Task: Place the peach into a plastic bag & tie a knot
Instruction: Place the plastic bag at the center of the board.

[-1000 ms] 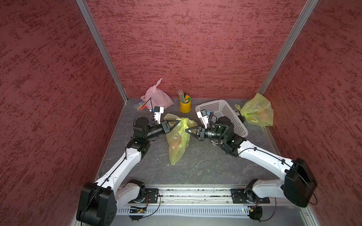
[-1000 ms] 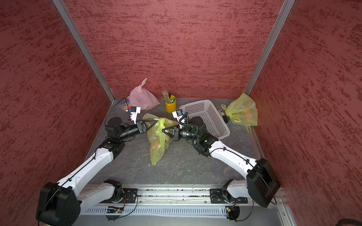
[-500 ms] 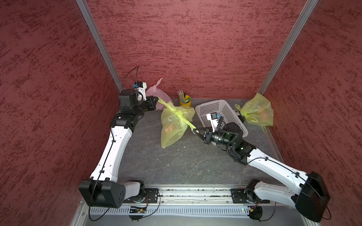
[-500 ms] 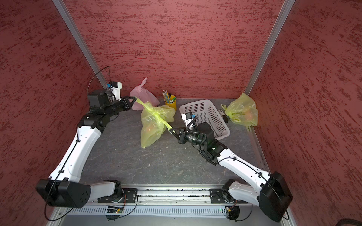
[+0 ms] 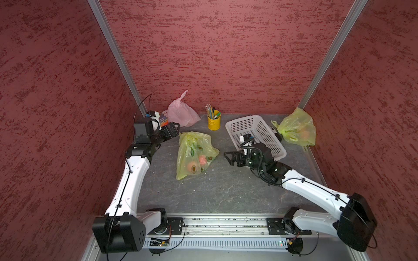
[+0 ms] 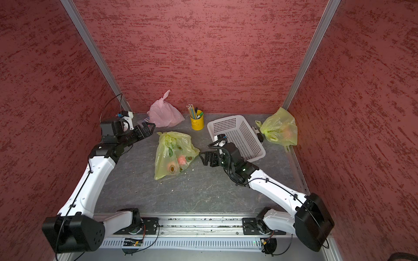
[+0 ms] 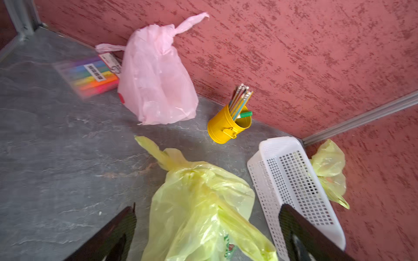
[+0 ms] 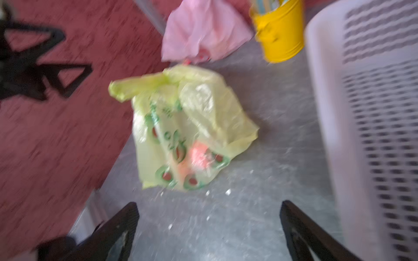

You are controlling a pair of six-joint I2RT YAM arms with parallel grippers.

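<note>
The yellow-green plastic bag (image 5: 194, 153) (image 6: 174, 153) with avocado prints lies on the grey table in both top views. Its top is gathered into a knot (image 7: 192, 169) with a loose tail. The peach (image 5: 202, 160) (image 8: 199, 153) shows through the plastic as an orange-pink blur near the bag's lower end. My left gripper (image 5: 174, 130) (image 7: 208, 209) hangs open just beyond the knotted end and holds nothing. To the bag's right, a short gap away, my right gripper (image 5: 228, 158) (image 8: 209, 204) is open over bare table.
A pink bag (image 5: 182, 113), a marker pack (image 7: 90, 76) and a yellow pencil cup (image 5: 213, 122) stand along the back wall. A white basket (image 5: 255, 135) sits behind my right gripper. Another yellow-green bag (image 5: 296, 130) lies in the back right corner.
Both grippers were shut on the bag's handles and pulled them taut with the bag lifted. Both have opened and drawn back, and the bag has dropped onto the table.
</note>
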